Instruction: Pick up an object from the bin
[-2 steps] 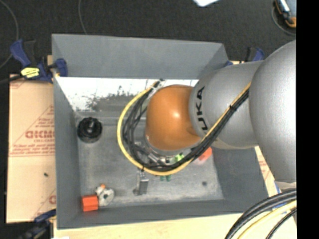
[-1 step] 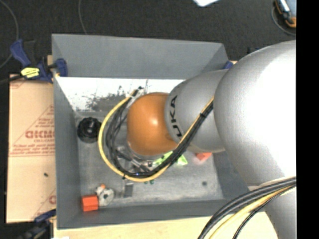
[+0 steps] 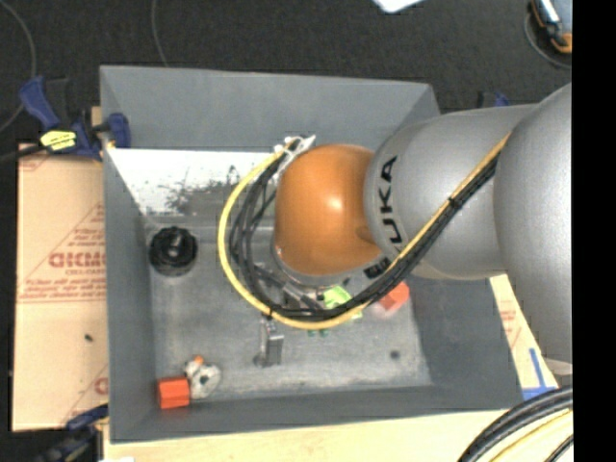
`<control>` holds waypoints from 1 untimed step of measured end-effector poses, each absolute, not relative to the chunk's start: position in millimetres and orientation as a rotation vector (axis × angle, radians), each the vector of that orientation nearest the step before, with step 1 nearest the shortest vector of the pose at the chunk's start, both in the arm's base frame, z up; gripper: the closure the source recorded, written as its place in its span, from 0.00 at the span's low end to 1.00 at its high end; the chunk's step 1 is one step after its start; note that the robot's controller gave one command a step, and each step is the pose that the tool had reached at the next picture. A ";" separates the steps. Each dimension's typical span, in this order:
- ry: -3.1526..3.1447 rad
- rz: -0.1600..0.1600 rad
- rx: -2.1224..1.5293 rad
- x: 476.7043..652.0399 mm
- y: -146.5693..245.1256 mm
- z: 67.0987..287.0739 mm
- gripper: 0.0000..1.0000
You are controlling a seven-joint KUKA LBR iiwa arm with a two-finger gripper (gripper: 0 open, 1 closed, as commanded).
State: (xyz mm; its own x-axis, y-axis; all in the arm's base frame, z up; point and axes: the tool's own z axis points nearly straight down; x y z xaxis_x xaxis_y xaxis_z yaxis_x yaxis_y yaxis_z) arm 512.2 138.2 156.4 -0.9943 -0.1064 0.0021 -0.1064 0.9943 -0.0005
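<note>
My gripper hangs low over the bin floor; open or closed, I cannot tell. Nearest: green piece, red piece. I judge the pick not yet made.

"UKA" in black on grey arm

The one camera is looking down on the grey metal bin from above, somewhat sideways and close; the arm is reaching in from the right.
</note>
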 end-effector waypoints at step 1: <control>-3.149 -0.001 0.106 529.6 90.6 216.0 0.00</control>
